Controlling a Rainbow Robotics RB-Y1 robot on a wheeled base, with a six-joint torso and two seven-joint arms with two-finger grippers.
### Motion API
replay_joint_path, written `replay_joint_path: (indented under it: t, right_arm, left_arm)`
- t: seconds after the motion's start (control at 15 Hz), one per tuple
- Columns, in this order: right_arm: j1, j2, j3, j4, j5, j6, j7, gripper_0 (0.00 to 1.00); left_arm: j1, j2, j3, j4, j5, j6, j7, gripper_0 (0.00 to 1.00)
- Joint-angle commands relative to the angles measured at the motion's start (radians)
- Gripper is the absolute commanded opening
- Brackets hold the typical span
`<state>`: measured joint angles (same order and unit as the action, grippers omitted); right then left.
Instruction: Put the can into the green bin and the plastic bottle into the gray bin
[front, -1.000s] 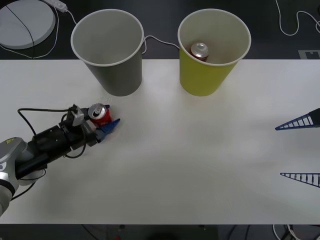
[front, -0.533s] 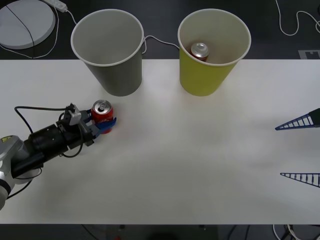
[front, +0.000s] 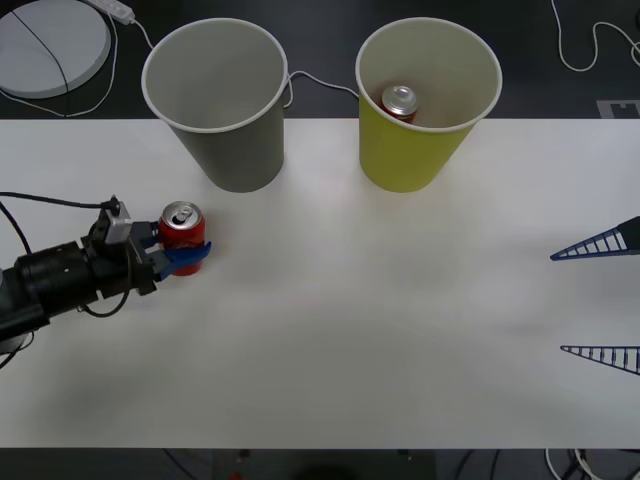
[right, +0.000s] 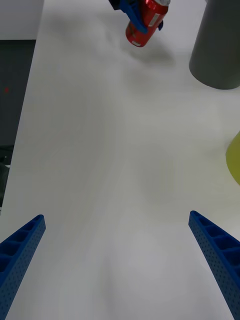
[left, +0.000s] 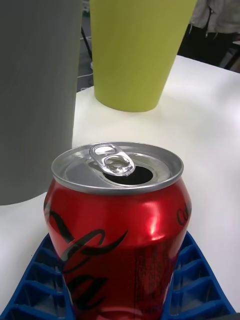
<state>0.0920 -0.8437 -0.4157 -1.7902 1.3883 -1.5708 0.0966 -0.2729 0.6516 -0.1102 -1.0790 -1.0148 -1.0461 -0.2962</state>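
A red can (front: 182, 228) with a silver top stands upright between the blue fingers of my left gripper (front: 190, 243), which is shut on it at the table's left side, in front of the gray bin (front: 215, 100). In the left wrist view the can (left: 120, 230) sits between the fingers (left: 197, 285), with the gray bin (left: 35, 90) and the green bin (left: 135, 50) behind it. The green bin (front: 428, 100) holds another can (front: 400, 102). My right gripper (front: 559, 303) waits open at the right edge. The plastic bottle is out of view.
A round white disc (front: 50, 45) and cables lie on the dark floor behind the table. The right wrist view looks along the bare white table (right: 120, 150) toward the held can (right: 146, 20) and the gray bin (right: 217, 50).
The can went from standing between the left gripper's half-open fingers to held in them. The left arm has drawn back to the left, carrying the can with it. The right arm has not moved.
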Motion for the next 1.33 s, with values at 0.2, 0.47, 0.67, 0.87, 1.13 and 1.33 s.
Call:
replay_joint_path:
  t: [0.2,0.47,0.67,0.87,1.13,1.33]
  right_arm:
    - [0.000,0.000,0.000,0.000,0.000,0.000,0.000,1.00]
    - [0.000,0.000,0.000,0.000,0.000,0.000,0.000,1.00]
    - [0.000,0.000,0.000,0.000,0.000,0.000,0.000,1.00]
    - [0.000,0.000,0.000,0.000,0.000,0.000,0.000,1.00]
    - [0.000,0.000,0.000,0.000,0.000,0.000,0.000,1.00]
    - [0.000,0.000,0.000,0.000,0.000,0.000,0.000,1.00]
  left_arm:
    - [0.110,0.106,0.067,-0.249,-0.151,-0.009,0.256,0.00]
    - [0.202,0.177,0.149,-0.470,-0.281,-0.020,0.480,0.00]
    - [0.258,0.247,0.208,-0.613,-0.350,-0.048,0.637,0.00]
    - [0.264,0.319,0.247,-0.710,-0.427,-0.077,0.779,0.00]
    - [0.238,0.410,0.256,-0.843,-0.567,-0.092,0.983,0.00]
    - [0.176,0.459,0.254,-0.924,-0.604,-0.183,1.102,0.00]
